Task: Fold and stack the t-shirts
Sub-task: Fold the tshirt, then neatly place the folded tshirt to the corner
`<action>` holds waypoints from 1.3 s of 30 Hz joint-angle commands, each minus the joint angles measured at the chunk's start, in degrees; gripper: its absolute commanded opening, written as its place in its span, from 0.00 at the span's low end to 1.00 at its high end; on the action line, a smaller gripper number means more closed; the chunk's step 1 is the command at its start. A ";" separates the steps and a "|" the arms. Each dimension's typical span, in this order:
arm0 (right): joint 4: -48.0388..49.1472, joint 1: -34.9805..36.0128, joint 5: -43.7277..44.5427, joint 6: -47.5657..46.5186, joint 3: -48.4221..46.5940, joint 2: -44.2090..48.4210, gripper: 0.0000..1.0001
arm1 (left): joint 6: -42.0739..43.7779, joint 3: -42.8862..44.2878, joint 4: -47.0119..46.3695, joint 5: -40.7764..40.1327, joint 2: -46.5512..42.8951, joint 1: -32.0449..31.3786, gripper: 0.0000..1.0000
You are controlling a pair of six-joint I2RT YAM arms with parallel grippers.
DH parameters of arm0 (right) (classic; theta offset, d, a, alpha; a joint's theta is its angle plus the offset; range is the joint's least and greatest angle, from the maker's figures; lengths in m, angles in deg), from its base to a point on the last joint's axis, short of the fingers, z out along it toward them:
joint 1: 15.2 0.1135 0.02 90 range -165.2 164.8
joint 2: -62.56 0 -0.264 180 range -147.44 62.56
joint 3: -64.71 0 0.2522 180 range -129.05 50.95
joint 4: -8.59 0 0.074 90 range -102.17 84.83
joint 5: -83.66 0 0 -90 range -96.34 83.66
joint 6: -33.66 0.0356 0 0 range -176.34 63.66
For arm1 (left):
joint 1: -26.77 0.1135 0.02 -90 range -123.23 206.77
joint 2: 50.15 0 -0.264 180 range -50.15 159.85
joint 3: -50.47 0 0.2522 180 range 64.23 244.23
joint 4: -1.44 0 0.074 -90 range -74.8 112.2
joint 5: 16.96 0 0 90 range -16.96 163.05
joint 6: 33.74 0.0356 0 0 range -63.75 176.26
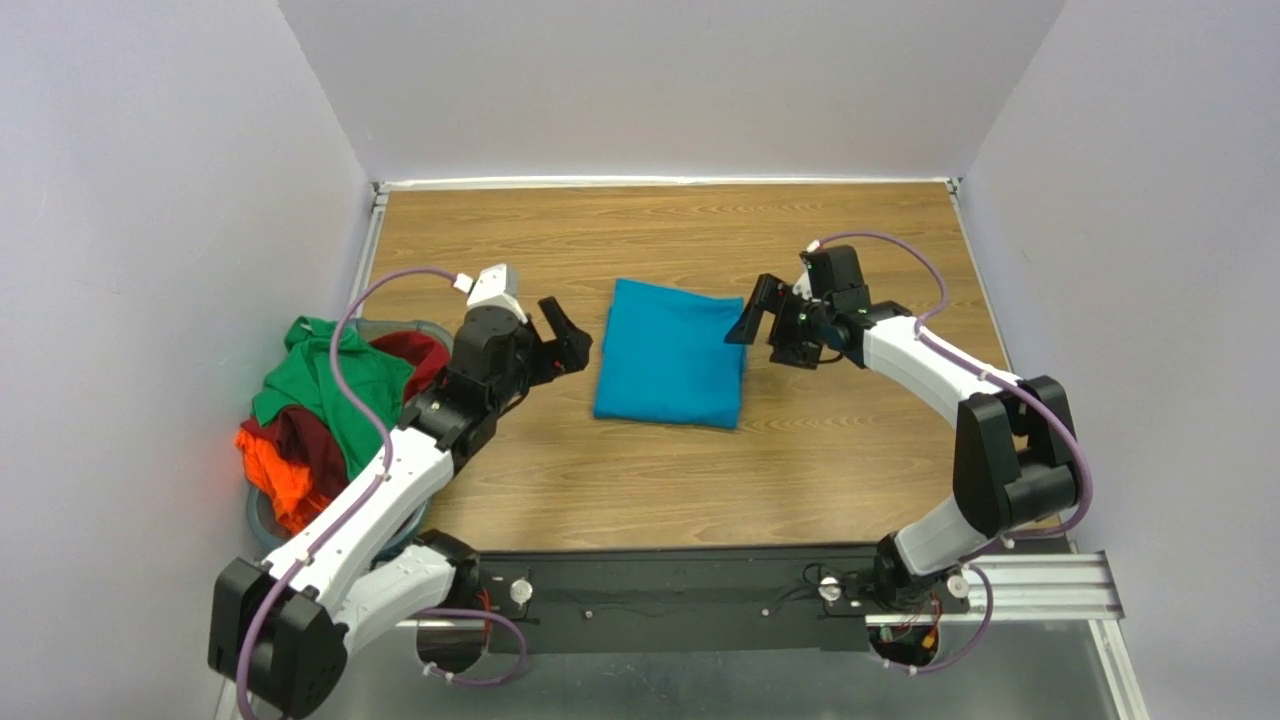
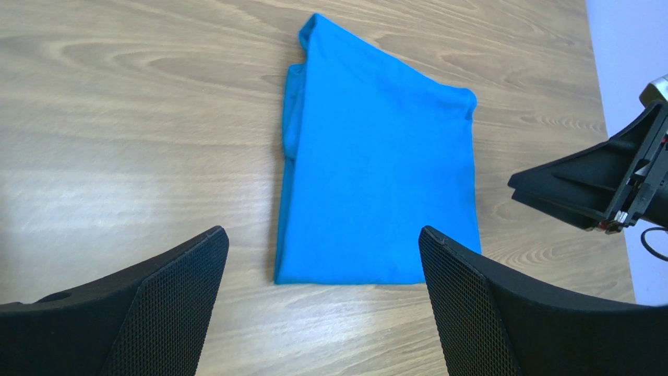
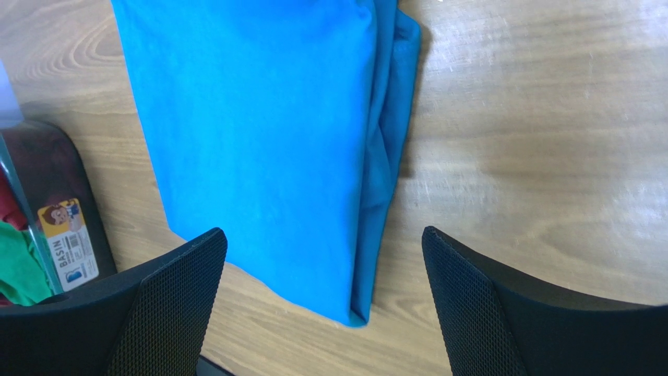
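The left tool (image 1: 564, 338) and right tool (image 1: 766, 333) gape wide and empty, flanking the folded teal-blue cloth t-shirt (image 1: 670, 354) lying flat on the wooden surface (image 1: 842, 465). A finger dragging across it toward the heaped green, dark red and orange shirts (image 1: 323, 393) could undo the fold.

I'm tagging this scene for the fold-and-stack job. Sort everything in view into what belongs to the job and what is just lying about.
Belongs to the job:
- teal-blue t-shirt, folded on the table
- green t-shirt, dark red t-shirt and orange t-shirt, heaped unfolded in the basket

Just there:
- basket, holding the waiting shirts
- table
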 commanded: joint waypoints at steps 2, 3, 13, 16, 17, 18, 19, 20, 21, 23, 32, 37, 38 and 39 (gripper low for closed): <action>3.90 0.83 -0.82 0.68 -0.17 -4.47 0.98 | -3.60 -3.75 6.23 -5.71 -4.95 0.13 0.98; 3.99 1.18 0.22 0.59 -0.27 -5.26 0.95 | -3.86 -4.01 6.75 -5.88 -6.35 0.13 0.98; 4.69 1.79 3.75 -0.02 -2.37 -11.94 0.76 | -4.83 -6.04 5.97 -8.26 -9.97 0.13 0.98; 5.04 1.97 3.14 -0.20 -3.16 -14.58 0.65 | -4.74 -5.69 6.23 -8.08 -9.01 0.13 0.98; 5.13 2.06 3.22 -0.20 -3.60 -15.63 0.63 | -4.48 -5.51 6.23 -8.08 -8.92 0.13 0.98; 5.13 2.06 3.31 -0.11 -3.69 -15.99 0.59 | -4.48 -5.51 6.14 -8.17 -8.74 0.13 0.98; 5.30 2.15 3.40 -0.20 -3.96 -16.87 0.56 | -4.57 -5.51 6.14 -8.26 -8.74 0.13 0.98; 5.39 2.15 3.40 -0.20 -4.13 -16.87 0.52 | -4.48 -5.60 5.97 -8.17 -8.83 0.13 0.98; 5.48 2.23 3.40 -0.20 -4.22 -17.57 0.42 | -4.48 -5.60 5.71 -8.26 -8.91 0.13 0.98; 5.57 2.32 3.49 -0.72 -4.66 -18.28 0.36 | -4.48 -5.77 5.53 -8.43 -9.00 0.13 0.98; 5.92 2.67 8.23 -8.54 -7.03 -21.09 0.05 | -4.57 -6.04 5.53 -9.58 -9.44 0.13 0.98; 5.48 2.76 10.86 -12.24 -6.60 -19.34 0.01 | -4.74 -6.21 5.44 -10.02 -9.62 0.13 0.98; 5.48 2.76 11.74 -12.33 -6.51 -19.07 0.01 | -4.66 -6.13 5.35 -10.02 -9.62 0.13 0.98; 5.22 2.76 12.45 -12.59 -6.51 -18.90 0.01 | -4.57 -6.04 5.27 -10.02 -9.53 0.13 0.98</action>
